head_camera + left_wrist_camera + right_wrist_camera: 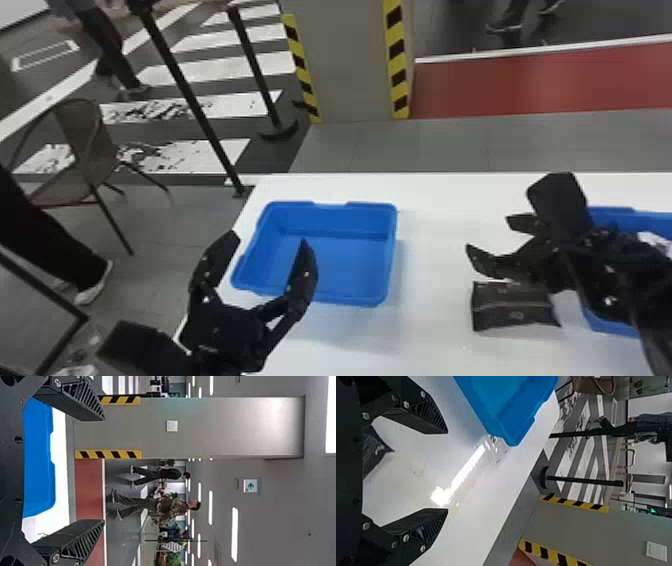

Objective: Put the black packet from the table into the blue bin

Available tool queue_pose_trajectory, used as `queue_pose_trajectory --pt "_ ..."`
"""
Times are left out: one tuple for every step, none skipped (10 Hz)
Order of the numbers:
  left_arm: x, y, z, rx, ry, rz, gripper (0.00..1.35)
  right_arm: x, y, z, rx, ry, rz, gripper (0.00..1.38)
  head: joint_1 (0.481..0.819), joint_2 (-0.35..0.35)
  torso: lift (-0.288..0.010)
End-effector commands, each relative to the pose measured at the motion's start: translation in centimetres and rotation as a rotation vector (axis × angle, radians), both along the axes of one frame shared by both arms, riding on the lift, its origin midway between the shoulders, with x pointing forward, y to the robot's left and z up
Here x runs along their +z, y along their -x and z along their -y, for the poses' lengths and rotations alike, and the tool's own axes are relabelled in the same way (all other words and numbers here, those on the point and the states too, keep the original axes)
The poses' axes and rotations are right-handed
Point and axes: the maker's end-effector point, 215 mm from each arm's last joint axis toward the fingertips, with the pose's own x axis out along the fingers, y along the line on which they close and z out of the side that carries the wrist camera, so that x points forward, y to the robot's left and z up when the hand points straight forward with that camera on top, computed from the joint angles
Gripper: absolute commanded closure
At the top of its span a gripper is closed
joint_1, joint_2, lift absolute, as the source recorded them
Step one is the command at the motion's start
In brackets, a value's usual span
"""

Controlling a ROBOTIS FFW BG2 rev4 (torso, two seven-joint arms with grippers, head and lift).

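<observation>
The right gripper [487, 232] is hovering near the black packet [515, 307], the left gripper [270, 239] near the blue bin [350, 262] (both standing spread).

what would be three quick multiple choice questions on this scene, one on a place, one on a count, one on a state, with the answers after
1. Where is the black packet?
A) inside a blue bin
B) on the white table
C) on the floor

2. How many blue bins are there?
A) one
B) four
C) two

3. How do the right gripper's fingers stand?
A) apart, with nothing between them
B) shut on the black packet
C) shut on a bin's rim

Answers:
1. B: the head view shows the packet lying on the tabletop, between the bins.
2. C: the head view shows one bin left of the packet and another bin partly behind the right arm.
3. A: the right wrist view shows a wide gap between the two fingers, and they hold nothing.
</observation>
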Motion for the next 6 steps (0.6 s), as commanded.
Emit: queue_pose_trajectory --pt "0.0 0.0 0.0 -0.001 -0.001 0.0 0.11 1.4 -1.4 3.2 -0.051 0.048 0.044 0.01 0.695 0.288 -0.11" --pt "0.0 0.0 0.0 -0.001 -0.001 0.0 0.11 1.5 -1.7 5.2 -0.093 0.046 0.044 0.01 0.695 0.254 -0.11" --pt "-0.1 -0.1 0.0 -0.001 -0.001 -0.003 0.11 2.0 -1.7 6.7 -0.122 0.073 0.054 0.02 0.695 0.227 -0.11" --pt "-0.1 -0.1 0.0 -0.001 -0.003 -0.003 0.11 2.8 -2.1 7.8 -0.138 0.121 0.07 0.02 0.695 0.216 -0.11" --pt "-0.2 -0.1 0.1 -0.002 -0.005 -0.006 0.11 2.7 -2.2 7.8 -0.122 0.124 0.057 0.02 0.695 0.194 -0.11" --pt "-0.1 -0.2 0.1 -0.002 -0.005 -0.004 0.11 2.4 -2.0 7.1 -0.091 0.132 0.027 0.02 0.695 0.184 -0.11"
